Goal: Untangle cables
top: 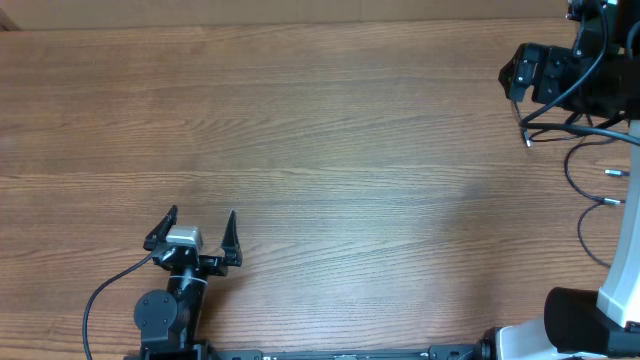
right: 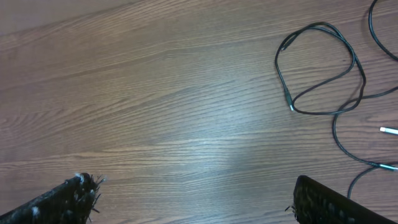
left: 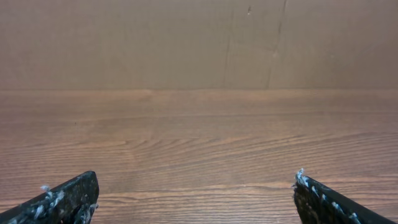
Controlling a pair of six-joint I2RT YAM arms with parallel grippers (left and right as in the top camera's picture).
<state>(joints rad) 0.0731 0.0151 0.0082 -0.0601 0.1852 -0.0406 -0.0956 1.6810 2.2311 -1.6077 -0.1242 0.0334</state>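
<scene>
From above, the left arm (top: 165, 312) is sitting low at the near edge of the wooden table (top: 320, 130) and reaching away from its base. The left gripper (top: 198, 232) is pointing toward the far side with its two fingers standing spread wide and nothing between them. The right arm (top: 570, 80) is stretching over the far right corner, its right gripper (top: 512, 76) facing left. From this height I cannot tell how its fingers are standing. The cables (top: 567, 172) are lying along the right edge, below and beside that arm, looping loosely. Three silver-tipped plugs (top: 613, 173) are showing apart from one another, and all of it is well apart from the left gripper.

In the left wrist view, the left gripper (left: 196, 208) is hovering low and level over bare wood. One scuffed black fingertip is showing in each lower corner, far apart and gripping nothing. A plain brown wall (left: 124, 43) is rising behind the table edge.

In the right wrist view, the right gripper (right: 199, 208) is looking down at the table from higher up. Its fingertips are also splayed wide in the lower corners and are touching nothing. The cables (right: 354, 68) are lying to the upper right, one forming a closed loop. Two silver plugs (right: 388, 130) are resting near the right edge, clear of the fingers.
</scene>
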